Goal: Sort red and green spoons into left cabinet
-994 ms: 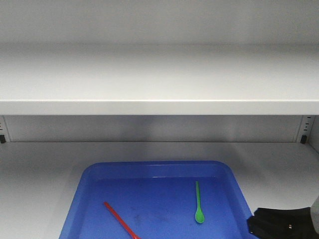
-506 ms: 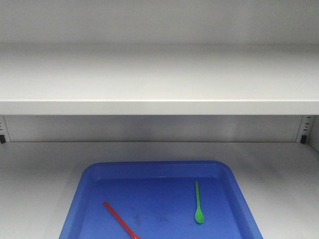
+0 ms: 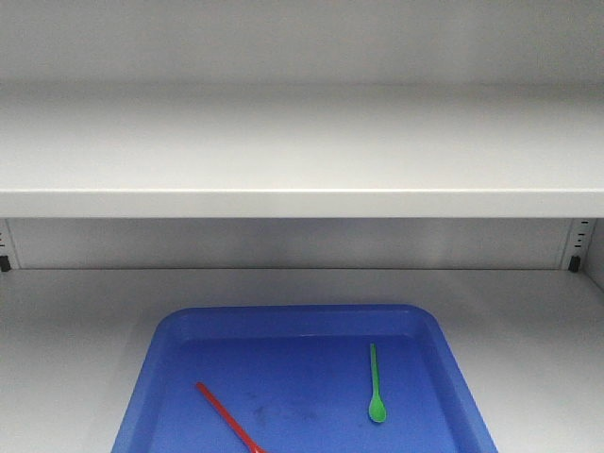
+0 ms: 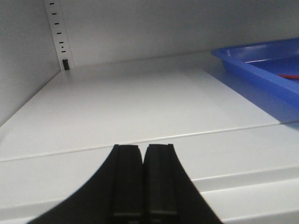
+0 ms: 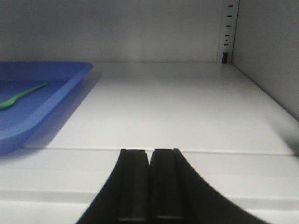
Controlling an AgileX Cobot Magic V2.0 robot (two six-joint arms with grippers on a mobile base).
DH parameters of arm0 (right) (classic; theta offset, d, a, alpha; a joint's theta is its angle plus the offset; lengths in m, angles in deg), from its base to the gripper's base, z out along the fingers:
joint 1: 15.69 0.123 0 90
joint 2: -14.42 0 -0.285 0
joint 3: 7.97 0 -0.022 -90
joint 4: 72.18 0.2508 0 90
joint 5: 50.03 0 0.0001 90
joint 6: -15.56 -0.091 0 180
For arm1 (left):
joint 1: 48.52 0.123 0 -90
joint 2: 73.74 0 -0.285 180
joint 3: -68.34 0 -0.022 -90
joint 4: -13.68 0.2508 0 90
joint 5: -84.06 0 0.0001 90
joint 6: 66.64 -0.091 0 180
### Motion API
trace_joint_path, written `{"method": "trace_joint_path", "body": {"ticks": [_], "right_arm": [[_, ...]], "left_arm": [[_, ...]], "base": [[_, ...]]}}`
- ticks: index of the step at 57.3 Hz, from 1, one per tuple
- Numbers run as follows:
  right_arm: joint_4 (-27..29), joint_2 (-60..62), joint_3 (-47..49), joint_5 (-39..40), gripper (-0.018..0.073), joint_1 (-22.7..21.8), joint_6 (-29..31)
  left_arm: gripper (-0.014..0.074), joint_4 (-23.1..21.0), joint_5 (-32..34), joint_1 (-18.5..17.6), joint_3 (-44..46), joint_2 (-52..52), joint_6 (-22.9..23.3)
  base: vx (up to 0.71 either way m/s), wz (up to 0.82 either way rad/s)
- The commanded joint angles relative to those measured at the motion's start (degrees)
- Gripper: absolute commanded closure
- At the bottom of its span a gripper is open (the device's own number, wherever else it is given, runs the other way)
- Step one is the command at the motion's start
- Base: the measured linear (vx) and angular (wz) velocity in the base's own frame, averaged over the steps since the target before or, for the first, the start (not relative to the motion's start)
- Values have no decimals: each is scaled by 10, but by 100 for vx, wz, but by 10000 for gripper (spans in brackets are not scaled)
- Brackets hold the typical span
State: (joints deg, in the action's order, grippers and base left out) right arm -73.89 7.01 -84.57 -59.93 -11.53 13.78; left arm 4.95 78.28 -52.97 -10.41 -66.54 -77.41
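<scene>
I see both spoons in the blue tray [image 3: 444,354] on the cabinet shelf [image 3: 528,321]: green spoon [image 3: 375,382] right, red spoon [image 3: 226,417] left. Left gripper [image 4: 141,179] and right gripper [image 5: 149,184] sit pressed together, empty; descending closed, I risk skidding these slim handles sideways

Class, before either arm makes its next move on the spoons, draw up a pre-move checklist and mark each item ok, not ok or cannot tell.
1. Red spoon lies in the blue tray: ok.
2. Green spoon lies in the tray, apart from the red one: ok.
3. Left tool empty: ok, shut on nothing.
4. Right tool empty: ok, shut on nothing.
5. Tools open for a grasp: not ok.
6. Red spoon's bowl end visible: cannot tell, cut off by the frame.
</scene>
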Motion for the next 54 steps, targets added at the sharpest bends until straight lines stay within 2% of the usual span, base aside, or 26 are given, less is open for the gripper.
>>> {"method": "trace_joint_path", "body": {"ticks": [1,21,54], "right_arm": [[1,7,-8,55,562,-3,-3],[-2,7,-28,-10,562,-4,-2],[-2,7,-28,-12,562,-4,2]], "left_arm": [[597,-5,46,0,-9,-11,4],[597,-5,46,0,-9,-11,4],[597,-5,46,0,-9,-11,4]], "base": [[0,0],[0,0],[0,0]]}}
